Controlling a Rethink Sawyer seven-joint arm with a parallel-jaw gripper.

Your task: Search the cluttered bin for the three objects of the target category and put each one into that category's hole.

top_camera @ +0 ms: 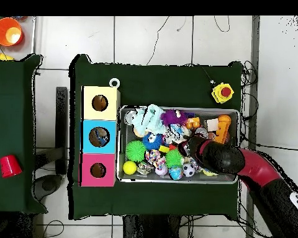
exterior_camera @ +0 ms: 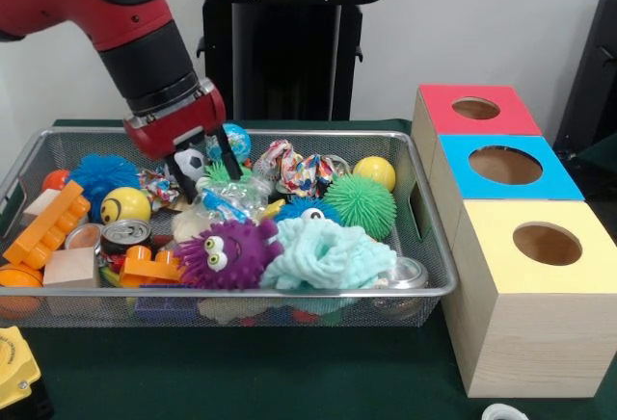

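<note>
Crushed bottle (exterior_camera: pixel 224 206) just below jaws (exterior_camera: pixel 206 176)

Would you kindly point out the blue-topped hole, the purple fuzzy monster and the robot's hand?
blue-topped hole (exterior_camera: pixel 505 165), front view, centre of the round opening.
purple fuzzy monster (exterior_camera: pixel 231 254), front view, its furry body.
hand (exterior_camera: pixel 207 171), front view, between the black fingertips.

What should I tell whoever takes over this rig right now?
Tool: open, lowered into the bin over a clear crushed bottle among the toys, holding nothing.
The blue-topped box's hole stands beside the bin, between the red and yellow boxes; whether it holds anything cannot be told.
Done: no bottle seen delivered.
Left: grasp this bottle, drop it in the blue hole, then find the others, which are not visible.
</note>
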